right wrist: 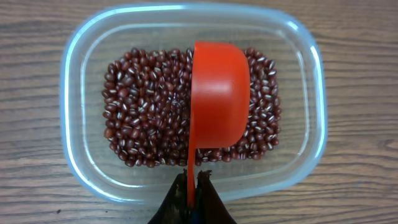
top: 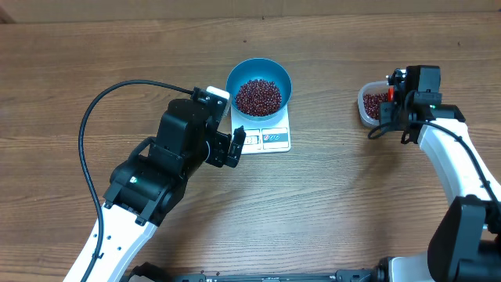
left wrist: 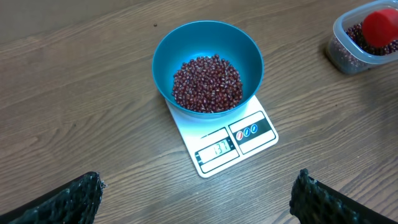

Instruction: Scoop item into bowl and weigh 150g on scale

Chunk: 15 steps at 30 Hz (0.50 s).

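Note:
A blue bowl [top: 259, 86] [left wrist: 208, 65] holding a heap of dark red-brown beans [left wrist: 207, 84] stands on the white scale [top: 270, 139] [left wrist: 239, 143], whose display is lit. My left gripper [top: 236, 146] [left wrist: 198, 198] hangs wide open just left of the scale, nothing between its fingers. At the right, my right gripper [top: 389, 106] [right wrist: 193, 183] is shut on the handle of a red scoop [right wrist: 219, 93]. The scoop lies on its side over more beans [right wrist: 143, 106] in a clear plastic tub [top: 370, 103] [right wrist: 71, 118].
A black cable [top: 94, 117] loops over the wooden table left of the left arm. The tub [left wrist: 339, 46] with the red scoop [left wrist: 379, 26] shows at the top right of the left wrist view.

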### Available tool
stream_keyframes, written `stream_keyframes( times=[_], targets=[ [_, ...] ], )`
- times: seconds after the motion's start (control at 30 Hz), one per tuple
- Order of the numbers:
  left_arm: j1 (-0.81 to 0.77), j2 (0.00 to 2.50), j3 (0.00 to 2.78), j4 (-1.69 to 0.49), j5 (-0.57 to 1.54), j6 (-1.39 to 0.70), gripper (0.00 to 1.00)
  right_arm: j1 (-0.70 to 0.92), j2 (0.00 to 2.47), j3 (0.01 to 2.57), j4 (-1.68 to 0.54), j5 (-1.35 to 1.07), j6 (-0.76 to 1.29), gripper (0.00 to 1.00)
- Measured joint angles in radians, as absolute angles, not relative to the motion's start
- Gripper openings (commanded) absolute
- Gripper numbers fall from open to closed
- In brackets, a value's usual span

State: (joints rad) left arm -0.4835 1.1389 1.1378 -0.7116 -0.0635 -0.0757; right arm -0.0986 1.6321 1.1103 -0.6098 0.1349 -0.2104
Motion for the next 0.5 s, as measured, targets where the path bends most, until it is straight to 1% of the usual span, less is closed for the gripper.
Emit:
stream_keyframes(
  times=[0.23, 0.33, 0.5],
  targets=[
    [-0.484, 1.139, 1.138, -0.711, -0.064, -0.076, 1.00, -0.164, 1.645, 1.110, -0.609, 0.134, -0.210, 0.04],
    [-0.484, 1.139, 1.138, -0.711, -0.064, -0.076, 1.00, -0.210, 1.645, 1.110, -0.606, 0.099, -0.211, 0.04],
    [-0.484, 1.139, 1.138, -0.711, -0.064, -0.076, 1.00, -0.224, 1.645, 1.110, -0.606, 0.041, -0.210, 0.04]
  ],
)
